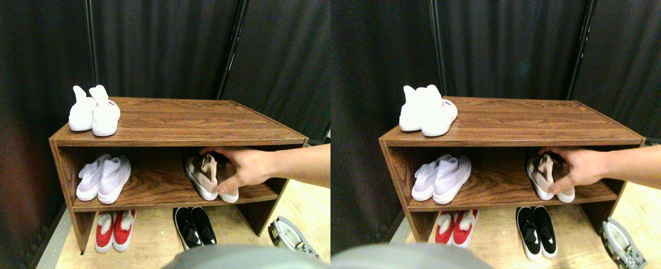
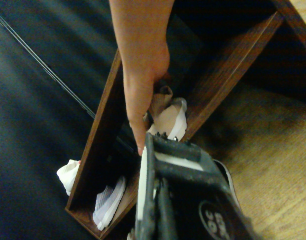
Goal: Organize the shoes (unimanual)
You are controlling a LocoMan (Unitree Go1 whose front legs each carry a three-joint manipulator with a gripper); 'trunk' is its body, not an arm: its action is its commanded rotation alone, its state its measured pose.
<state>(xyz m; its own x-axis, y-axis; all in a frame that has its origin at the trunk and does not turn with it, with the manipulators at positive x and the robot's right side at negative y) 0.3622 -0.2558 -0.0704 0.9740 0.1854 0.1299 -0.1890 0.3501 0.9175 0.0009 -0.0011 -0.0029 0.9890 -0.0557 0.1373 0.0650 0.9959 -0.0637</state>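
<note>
Stereo pair view: you see five shoe pairs, one person's hand (image 1: 250, 166) on the pink pair (image 1: 210, 176).
White pair (image 1: 93, 109) sits at the shelf (image 1: 196, 120) top's far-left edge; right gripper (image 1: 291, 235) grip: cannot tell.

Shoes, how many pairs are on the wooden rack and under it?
5 pairs: white pair on top, pale-lavender pair on the middle shelf, dusty-pink pair there too under a person's hand, red pair and black pair on the floor.

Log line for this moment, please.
person's hand gripping dusty-pink shoes on middle shelf | right gripper low by floor, off the shoes | other pairs untouched
</note>
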